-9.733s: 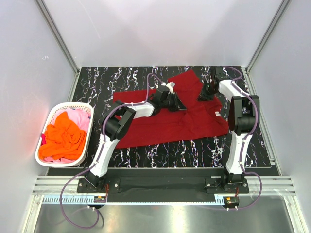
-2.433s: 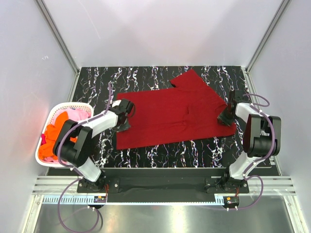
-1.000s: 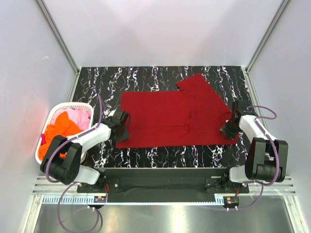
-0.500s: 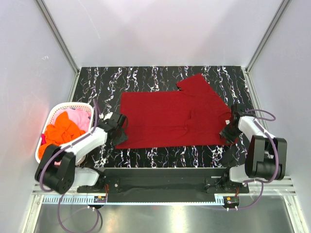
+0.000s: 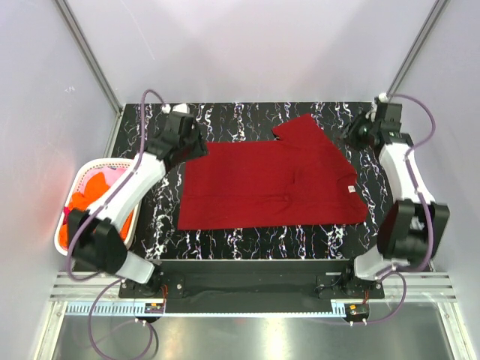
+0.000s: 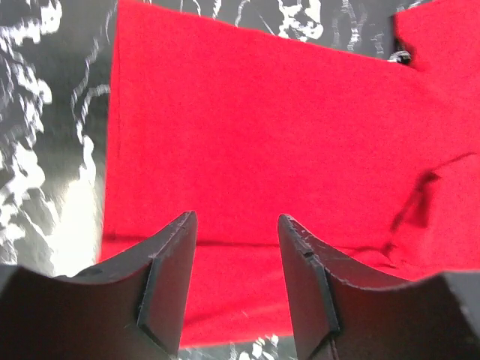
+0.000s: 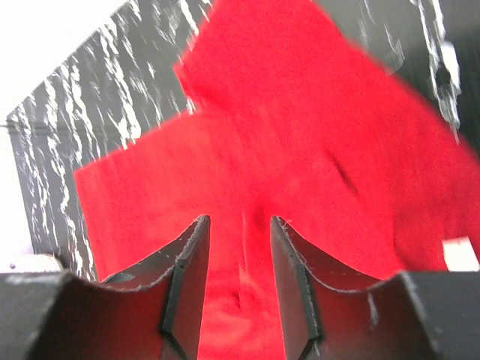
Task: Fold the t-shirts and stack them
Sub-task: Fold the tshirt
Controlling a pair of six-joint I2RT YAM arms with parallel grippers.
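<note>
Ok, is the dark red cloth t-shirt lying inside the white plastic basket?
No, the dark red t-shirt lies spread flat on the black marbled table, outside the white plastic basket at the left.

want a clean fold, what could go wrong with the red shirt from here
The far sleeve sticks out from the dark red t-shirt; folding now may leave it lopsided. A crease near the middle could get pressed in. With left gripper and right gripper open, a shallow pinch may slip.
</note>
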